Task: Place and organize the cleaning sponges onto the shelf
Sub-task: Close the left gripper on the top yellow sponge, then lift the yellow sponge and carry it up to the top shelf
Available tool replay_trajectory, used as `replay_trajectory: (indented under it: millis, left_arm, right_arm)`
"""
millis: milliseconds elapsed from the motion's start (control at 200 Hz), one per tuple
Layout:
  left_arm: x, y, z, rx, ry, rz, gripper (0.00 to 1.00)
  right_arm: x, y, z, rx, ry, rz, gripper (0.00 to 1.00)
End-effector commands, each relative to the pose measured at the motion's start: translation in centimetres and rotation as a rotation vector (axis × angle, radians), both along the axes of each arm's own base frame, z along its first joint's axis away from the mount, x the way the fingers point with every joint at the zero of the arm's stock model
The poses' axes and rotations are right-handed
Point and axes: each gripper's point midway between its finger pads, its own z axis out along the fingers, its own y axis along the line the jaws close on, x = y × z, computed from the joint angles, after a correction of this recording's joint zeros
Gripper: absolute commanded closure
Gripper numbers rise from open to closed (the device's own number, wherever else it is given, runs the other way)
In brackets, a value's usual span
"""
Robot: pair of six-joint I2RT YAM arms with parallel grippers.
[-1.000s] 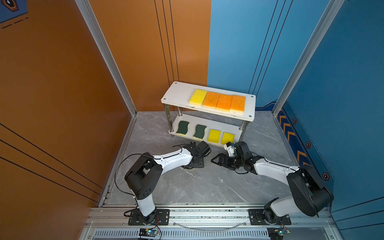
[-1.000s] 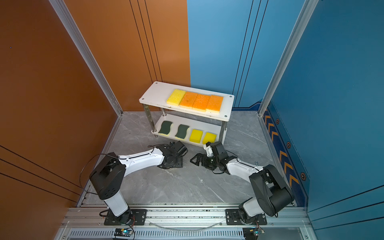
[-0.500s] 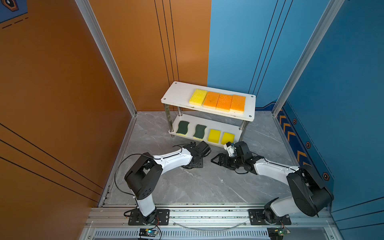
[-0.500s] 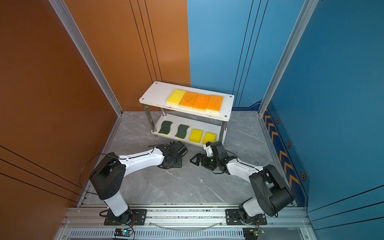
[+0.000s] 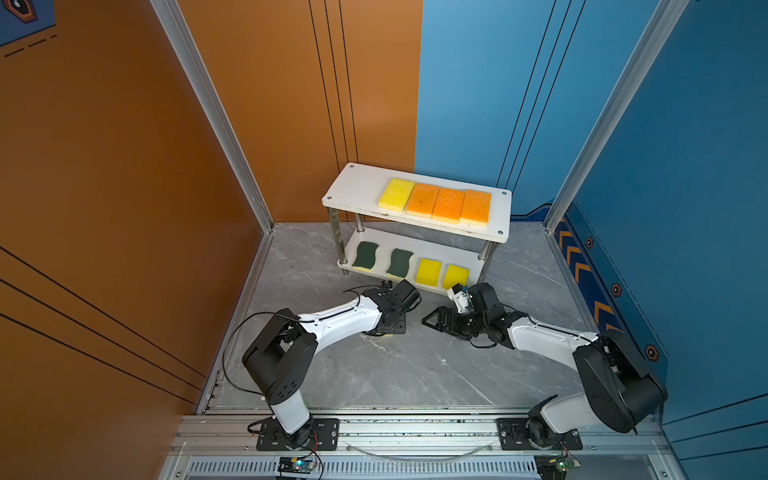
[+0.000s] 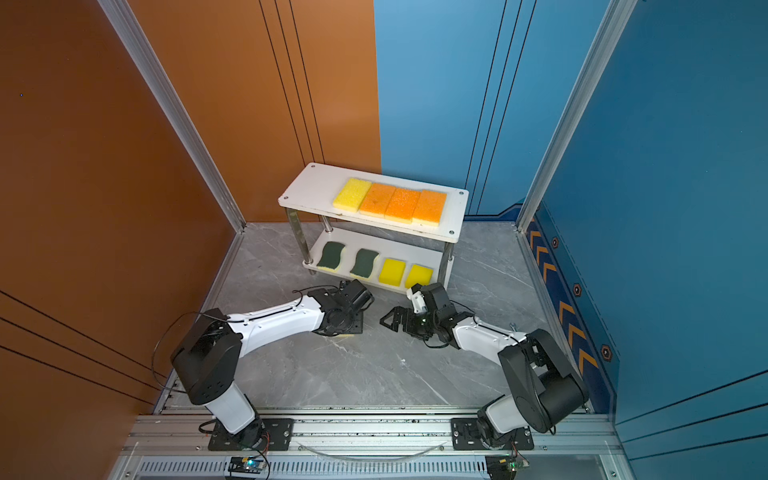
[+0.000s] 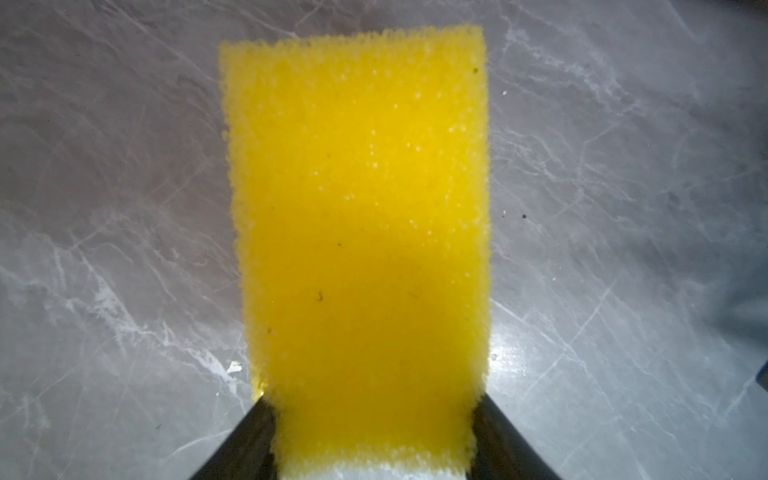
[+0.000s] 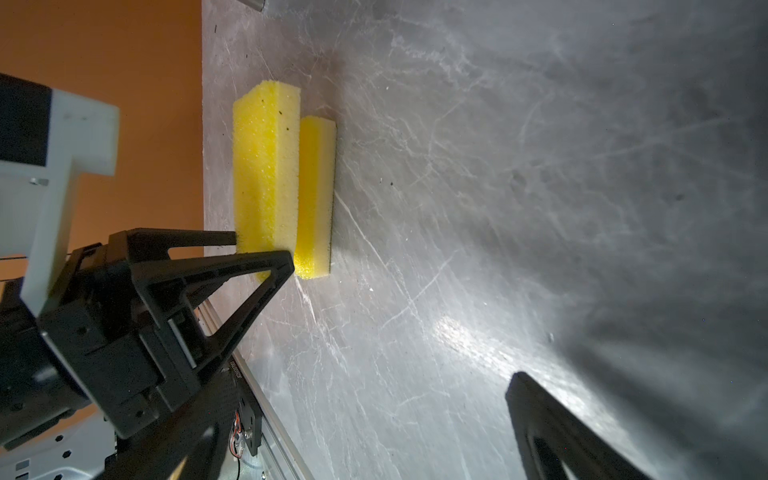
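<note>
Trouble, if any, comes at the lift. In both top views I see the shelf with eight sponges aboard, my left gripper low on the floor in front of it, the right gripper spread wide just beside.

Left wrist: jaws clenched on a yellow sponge near one end; soft foam could droop or twist.

Right wrist: a second sponge lies underneath and might drag along.

Bare top board left of yellow sponge lies unobstructed
</note>
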Motion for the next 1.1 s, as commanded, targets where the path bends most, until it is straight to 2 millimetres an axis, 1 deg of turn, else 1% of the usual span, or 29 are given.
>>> replay_trajectory:
  millis: [0, 155, 360, 486, 771, 946, 1092]
  left_arm:
    - [0.2, -0.9, 1.8, -0.026, -0.029, -0.031, 0.39]
    - [0.2, -0.8, 2.5, -0.028, -0.042, -0.042, 0.4]
    - [0.1, -0.1, 3.5, -0.013, -0.063, -0.047, 0.4]
    - [0.2, 0.1, 4.7, -0.012, -0.081, -0.053, 0.4]
    - [0.5, 1.2, 8.4, 0.019, -0.175, -0.101, 0.39]
    - [0.6, 1.9, 11.6, 0.028, -0.238, -0.134, 0.39]
    - [0.7, 2.2, 14.5, -0.016, -0.296, -0.148, 0.38]
  right_arm:
    - [0.1, -0.1, -0.1, 0.01, 0.005, -0.008, 0.0]
    - [0.2, 0.0, -0.2, 0.011, 0.007, -0.009, 0.0]
    - [0.2, 0.1, -0.3, 0.016, 0.01, -0.006, 0.0]
    - [0.2, 0.2, -0.3, 0.017, 0.012, -0.005, 0.0]
    - [0.3, 0.4, -0.6, 0.023, 0.02, -0.003, 0.0]
    - [0.3, 0.6, -0.5, 0.029, 0.019, 0.0, 0.0]
    - [0.4, 0.5, -0.6, 0.029, 0.02, -0.001, 0.0]
